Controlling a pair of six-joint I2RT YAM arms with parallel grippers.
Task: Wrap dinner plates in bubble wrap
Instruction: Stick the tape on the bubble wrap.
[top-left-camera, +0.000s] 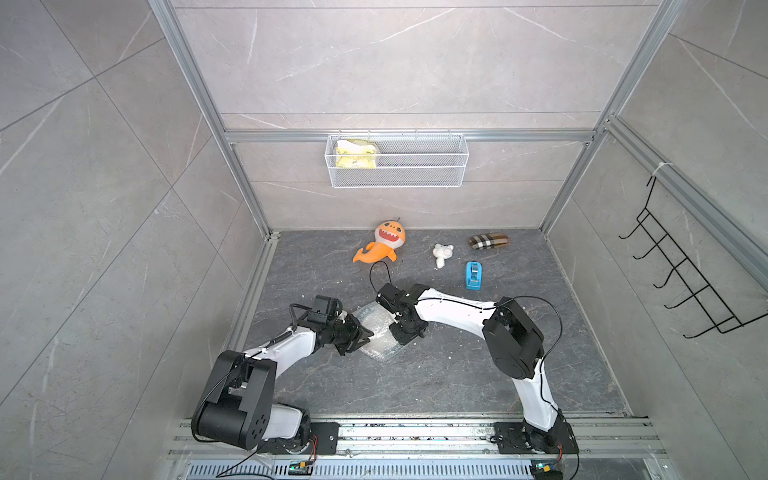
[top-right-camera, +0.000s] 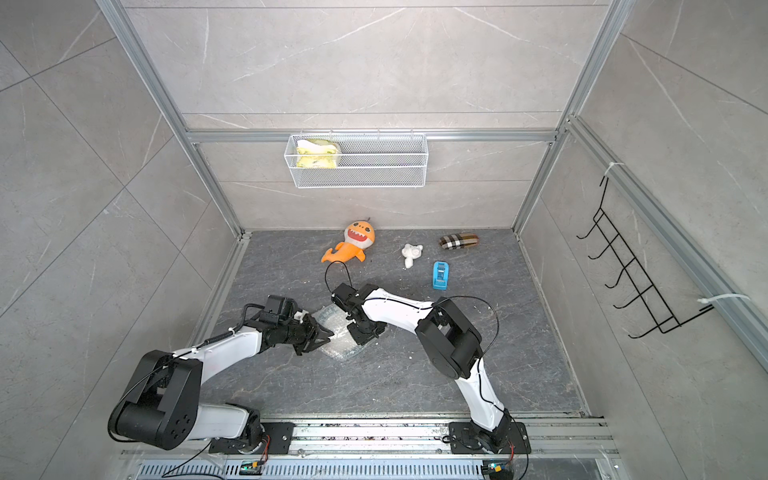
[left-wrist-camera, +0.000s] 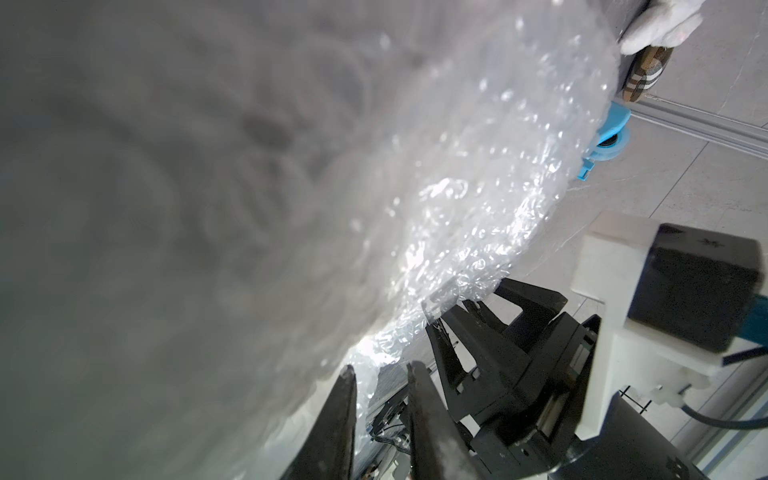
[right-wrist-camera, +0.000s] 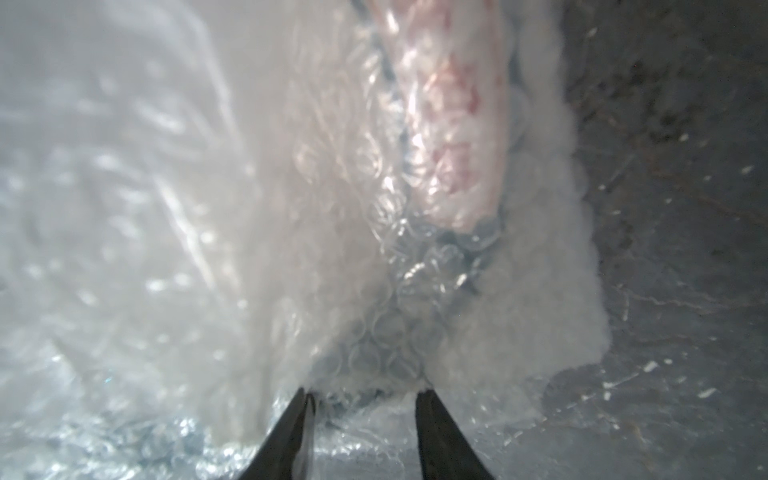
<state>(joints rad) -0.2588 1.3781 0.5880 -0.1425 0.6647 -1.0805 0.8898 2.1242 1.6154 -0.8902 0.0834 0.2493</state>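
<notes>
Covering the plate (top-left-camera: 369, 311) on the table (top-left-camera: 415, 374), the bubble wrap (top-left-camera: 376, 337) lies between both arms. The left gripper (top-left-camera: 368, 336) stands slightly apart at its edge. The right gripper (top-left-camera: 402, 338) rests on it; clamped or not, I cannot tell.

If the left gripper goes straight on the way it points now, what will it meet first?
The bubble wrap: the left gripper has its tips right at the bundle's edge. Beyond the bundle stands the right gripper, though depth is hard to judge.

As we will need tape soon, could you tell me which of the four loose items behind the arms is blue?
The tape dispenser; the plush shark is orange, the small figure white, the case brown plaid.
</notes>
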